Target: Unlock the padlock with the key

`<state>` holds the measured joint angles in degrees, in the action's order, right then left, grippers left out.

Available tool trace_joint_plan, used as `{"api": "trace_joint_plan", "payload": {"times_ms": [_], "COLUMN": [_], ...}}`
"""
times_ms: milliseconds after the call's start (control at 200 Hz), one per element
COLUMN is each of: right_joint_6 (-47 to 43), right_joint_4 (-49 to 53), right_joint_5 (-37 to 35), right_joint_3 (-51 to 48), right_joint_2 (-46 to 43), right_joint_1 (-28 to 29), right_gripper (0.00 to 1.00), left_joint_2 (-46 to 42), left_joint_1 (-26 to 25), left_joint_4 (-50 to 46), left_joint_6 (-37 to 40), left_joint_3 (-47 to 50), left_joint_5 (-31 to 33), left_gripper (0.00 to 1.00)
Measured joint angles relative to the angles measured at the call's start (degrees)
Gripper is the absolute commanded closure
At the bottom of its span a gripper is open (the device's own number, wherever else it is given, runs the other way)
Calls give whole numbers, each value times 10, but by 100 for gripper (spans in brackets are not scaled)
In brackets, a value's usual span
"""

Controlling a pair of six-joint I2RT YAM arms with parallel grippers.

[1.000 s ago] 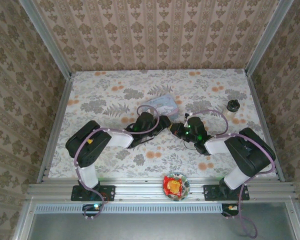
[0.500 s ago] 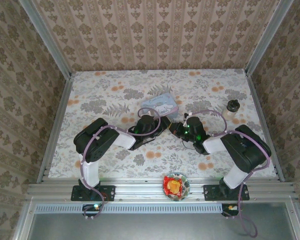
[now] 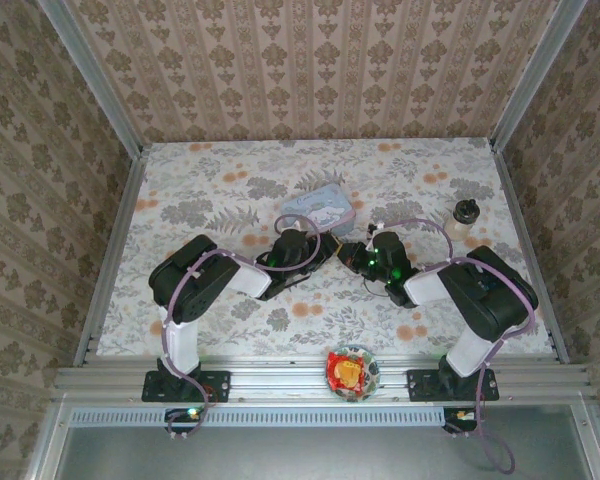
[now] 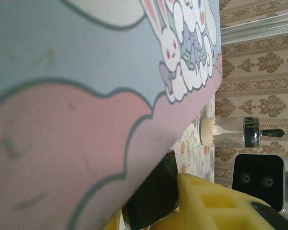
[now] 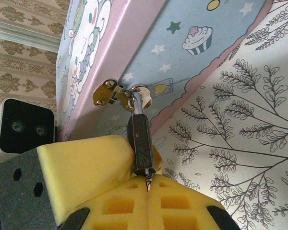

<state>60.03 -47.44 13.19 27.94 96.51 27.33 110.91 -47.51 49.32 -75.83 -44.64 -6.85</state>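
Observation:
The black padlock (image 5: 141, 141) hangs by its silvery shackle (image 5: 138, 104) from the brass hasp (image 5: 105, 93) on the pale blue tin (image 5: 182, 52). My right gripper (image 5: 148, 189) is shut on the key (image 5: 148, 182), a thin sliver between the yellow pads, its tip at the lock's lower end. My left gripper (image 4: 156, 206) is closing on the padlock (image 4: 151, 191), with one yellow foam finger (image 5: 86, 163) against the body's left side and a second behind its right. From above, the left gripper (image 3: 313, 248) and right gripper (image 3: 353, 258) meet just in front of the tin (image 3: 318, 210).
A small clear bottle with a black cap (image 3: 465, 213) stands at the right of the floral table (image 3: 200, 200). A bowl of sweets (image 3: 352, 372) sits on the front rail between the arm bases. Patterned walls close in three sides.
My left arm has shifted a little to the right and its jaws have narrowed onto the padlock. The right gripper has stayed shut on the key.

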Motion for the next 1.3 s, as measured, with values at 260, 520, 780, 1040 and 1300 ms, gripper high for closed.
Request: {"api": "trace_joint_plan", "payload": {"times_ms": [260, 520, 780, 1040, 1300], "right_joint_6": [2, -8, -46, -109, -201], "right_joint_4": [1, 22, 100, 198, 348], "right_joint_5": [0, 0, -21, -58, -112], "right_joint_3": [0, 0, 0, 1, 33], "right_joint_2": [0, -11, -83, -169, -230], "right_joint_1": [-3, -3, -3, 5, 40], "right_gripper": [84, 79, 74, 75, 77], "left_joint_2": [0, 0, 0, -4, -51], "left_joint_1": [3, 3, 3, 4, 18], "left_joint_4": [5, 6, 8, -12, -109], "left_joint_6": [0, 0, 0, 0, -31], "left_joint_3": [0, 0, 0, 0, -2], "left_joint_5": [2, 2, 3, 1, -45], "left_gripper": [85, 100, 100, 100, 100]}}
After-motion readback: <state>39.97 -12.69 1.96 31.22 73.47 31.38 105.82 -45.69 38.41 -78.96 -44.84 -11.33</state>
